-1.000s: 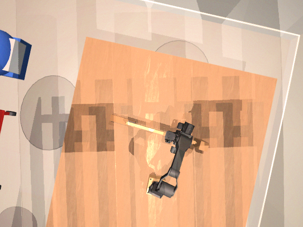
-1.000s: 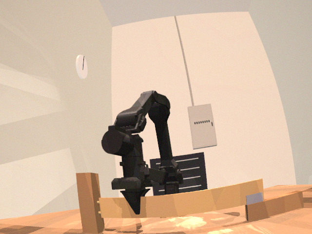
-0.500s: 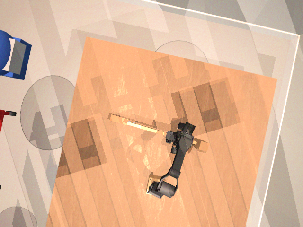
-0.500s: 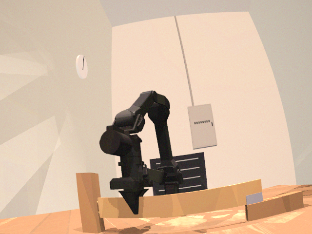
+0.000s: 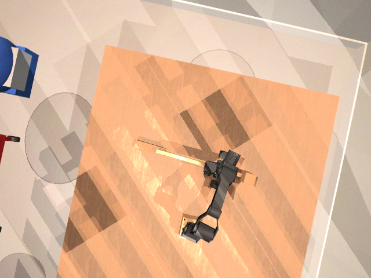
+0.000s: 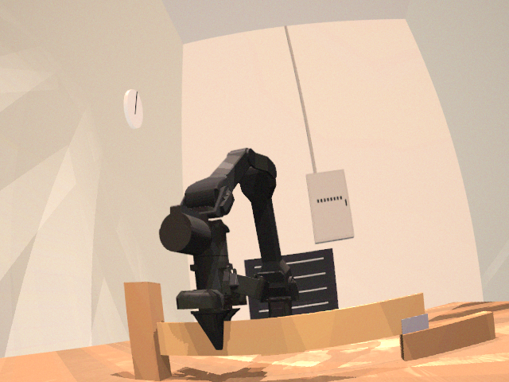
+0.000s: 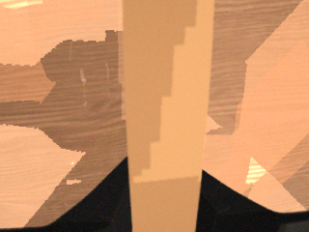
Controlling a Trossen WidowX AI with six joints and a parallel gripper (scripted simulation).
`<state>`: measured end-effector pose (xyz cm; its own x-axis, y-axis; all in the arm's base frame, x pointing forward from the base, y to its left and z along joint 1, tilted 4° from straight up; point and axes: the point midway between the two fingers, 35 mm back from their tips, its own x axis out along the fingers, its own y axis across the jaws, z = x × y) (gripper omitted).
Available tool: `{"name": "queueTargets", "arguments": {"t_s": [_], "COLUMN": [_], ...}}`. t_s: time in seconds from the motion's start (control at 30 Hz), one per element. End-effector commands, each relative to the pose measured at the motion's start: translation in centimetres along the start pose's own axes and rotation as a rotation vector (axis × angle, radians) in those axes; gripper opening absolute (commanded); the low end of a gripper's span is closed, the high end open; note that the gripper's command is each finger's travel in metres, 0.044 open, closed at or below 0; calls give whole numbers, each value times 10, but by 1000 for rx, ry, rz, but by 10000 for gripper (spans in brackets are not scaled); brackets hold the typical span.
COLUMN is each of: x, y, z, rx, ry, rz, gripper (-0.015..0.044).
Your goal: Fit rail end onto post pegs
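The wooden rail (image 5: pixel 179 157) (image 6: pixel 328 329) (image 7: pixel 166 97) is held off the table, looking about level. Its near end meets the side of the post (image 5: pixel 248 178) (image 6: pixel 141 329). No gap and no peg shows there; the pegs and holes are hidden. Its far end stands in the lilac-grey bracket (image 5: pixel 161 149) (image 6: pixel 414 324) on the low footboard block (image 5: pixel 146 145) (image 6: pixel 448 336). My gripper (image 6: pixel 219 345) (image 7: pixel 154 162) points down and is shut on the rail close to the post, one finger on each side.
The arm's base (image 5: pixel 199 231) stands on the wooden table (image 5: pixel 284 134) (image 6: pixel 94 355), with the arm reaching from it over the rail. Patchy shadows cross the table. A blue object (image 5: pixel 25 72) and part of a red one (image 5: pixel 2 143) are beyond the table's left edge.
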<state>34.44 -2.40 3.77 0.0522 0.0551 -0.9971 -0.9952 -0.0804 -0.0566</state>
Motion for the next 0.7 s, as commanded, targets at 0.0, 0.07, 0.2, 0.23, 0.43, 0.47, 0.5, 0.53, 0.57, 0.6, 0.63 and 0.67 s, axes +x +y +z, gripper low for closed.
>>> {"name": "queueTargets", "arguments": {"t_s": [0.0, 0.07, 0.2, 0.23, 0.43, 0.47, 0.5, 0.53, 0.57, 0.6, 0.63, 0.67], "x": [-2, -2, 0, 0, 0, 0, 0, 0, 0, 0, 0, 0], "y": [-2, -2, 0, 0, 0, 0, 0, 0, 0, 0, 0, 0], "z": [-3, -4, -1, -1, -1, -1, -1, -1, -1, -1, -1, -1], "rx": [1, 1, 0, 0, 0, 0, 0, 0, 0, 0, 0, 0], "ry": [1, 1, 0, 0, 0, 0, 0, 0, 0, 0, 0, 0], "rz": [-8, -8, 0, 0, 0, 0, 0, 0, 0, 0, 0, 0], "gripper": [0, 0, 105, 131, 289, 315, 341, 368, 394, 420, 440, 440]}}
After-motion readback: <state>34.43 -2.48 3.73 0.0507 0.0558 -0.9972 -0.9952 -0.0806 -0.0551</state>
